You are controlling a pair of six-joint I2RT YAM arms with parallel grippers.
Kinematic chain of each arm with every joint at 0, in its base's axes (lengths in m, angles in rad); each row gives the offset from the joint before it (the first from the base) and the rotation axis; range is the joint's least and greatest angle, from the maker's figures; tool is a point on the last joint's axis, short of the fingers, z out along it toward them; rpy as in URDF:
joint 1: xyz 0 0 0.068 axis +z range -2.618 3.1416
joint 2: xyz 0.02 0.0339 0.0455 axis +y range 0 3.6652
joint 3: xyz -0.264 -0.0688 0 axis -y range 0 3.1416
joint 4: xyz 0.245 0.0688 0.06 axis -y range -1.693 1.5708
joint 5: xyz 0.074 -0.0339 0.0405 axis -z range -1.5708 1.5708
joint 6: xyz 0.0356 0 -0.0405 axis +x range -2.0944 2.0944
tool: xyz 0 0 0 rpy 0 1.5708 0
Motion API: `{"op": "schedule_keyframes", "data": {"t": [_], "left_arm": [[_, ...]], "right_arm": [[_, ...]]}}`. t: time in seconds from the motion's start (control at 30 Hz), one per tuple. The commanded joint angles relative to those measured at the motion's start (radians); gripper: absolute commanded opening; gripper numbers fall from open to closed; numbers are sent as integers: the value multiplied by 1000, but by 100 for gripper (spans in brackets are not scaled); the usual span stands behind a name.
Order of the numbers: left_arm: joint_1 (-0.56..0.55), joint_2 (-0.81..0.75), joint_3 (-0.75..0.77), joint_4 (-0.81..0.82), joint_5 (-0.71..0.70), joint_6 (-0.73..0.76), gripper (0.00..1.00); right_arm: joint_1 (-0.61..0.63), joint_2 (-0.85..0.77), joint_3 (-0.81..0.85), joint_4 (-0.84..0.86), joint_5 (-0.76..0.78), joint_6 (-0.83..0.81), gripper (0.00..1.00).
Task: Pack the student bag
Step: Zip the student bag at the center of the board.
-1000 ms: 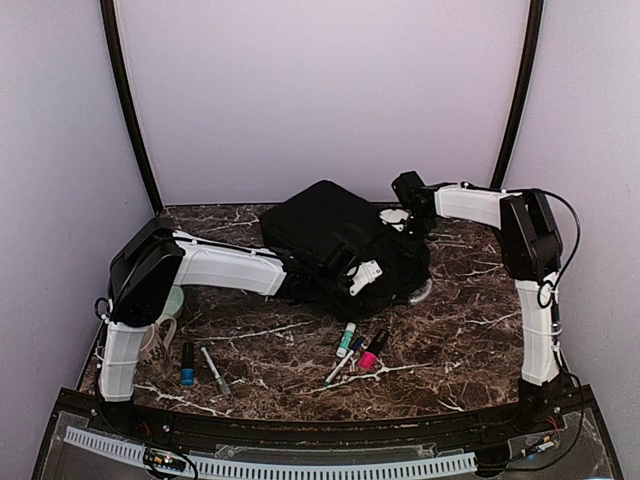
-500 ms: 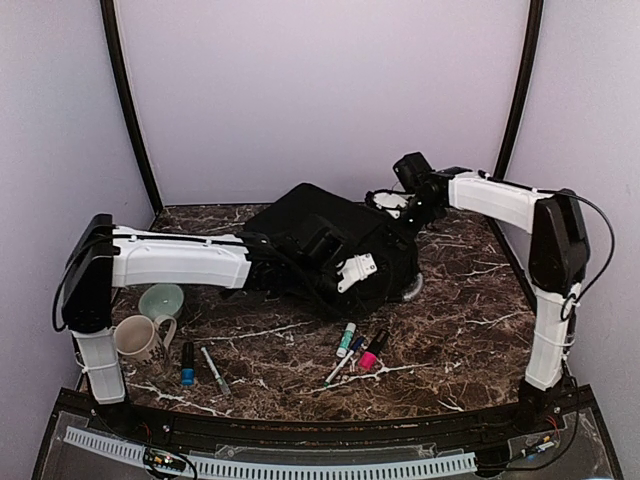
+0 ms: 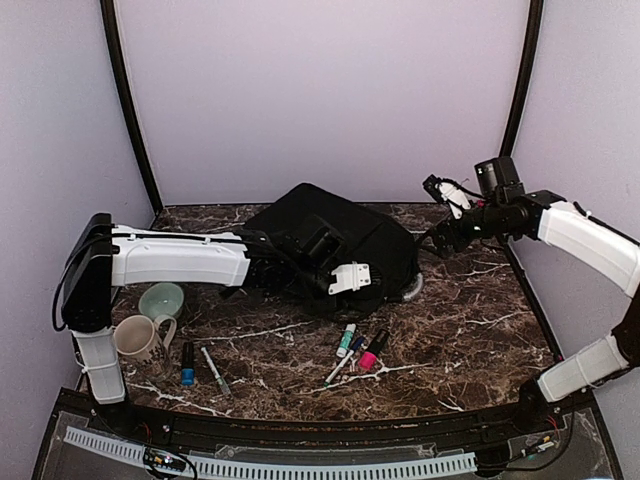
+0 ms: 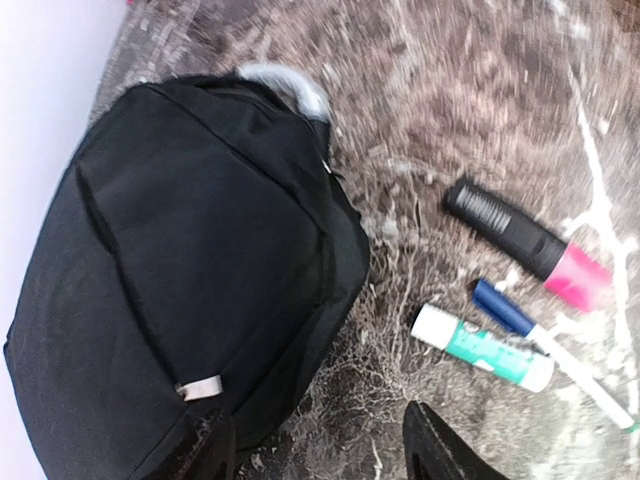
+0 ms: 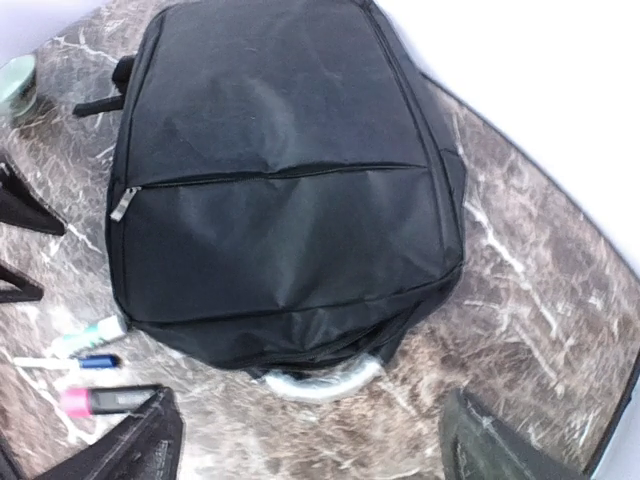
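Since a second ago the right arm has swung off the bag toward the rear right, and the bag has settled flat at the rear centre of the table. We see it black and soft, its front zip drawn shut. A mug and bowl stand together at the left; what they hold we cannot make out. The left arm stretches low across to the bag's near edge, left gripper spread, gripping nothing. The right gripper hangs raised, fingers wide apart, gripping nothing.
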Motion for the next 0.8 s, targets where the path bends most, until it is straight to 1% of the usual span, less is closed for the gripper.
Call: {"op": "schedule_keyframes", "data": {"t": [0.0, 0.1, 0.2, 0.33, 0.43, 0.53, 0.57, 0.63, 0.67, 0.77], "left_arm": [[10, 65, 60, 10, -43, 137, 60], [14, 131, 89, 66, -73, 180, 60], [15, 174, 97, 147, -101, 222, 60], [15, 223, 117, 217, -140, 266, 57], [17, 253, 130, 266, -159, 290, 53], [17, 265, 151, 283, -144, 296, 49], [17, 269, 155, 292, -138, 300, 47], [19, 283, 179, 293, -128, 310, 39], [21, 295, 194, 283, -125, 310, 32], [32, 325, 250, 247, -98, 278, 20]], "right_arm": [[-70, -85, -152, 137, -197, 49, 100], [-77, -102, -239, 166, -263, 14, 100], [-76, -85, -296, 191, -292, -3, 100], [-77, -68, -318, 207, -295, -18, 100], [-77, -40, -318, 209, -311, -16, 100], [-77, -20, -314, 212, -303, -16, 98], [-77, -15, -315, 214, -298, -17, 98], [-78, -6, -313, 216, -281, -17, 94], [-77, -1, -311, 215, -267, -14, 92], [-79, 15, -296, 210, -202, 5, 82]]}}
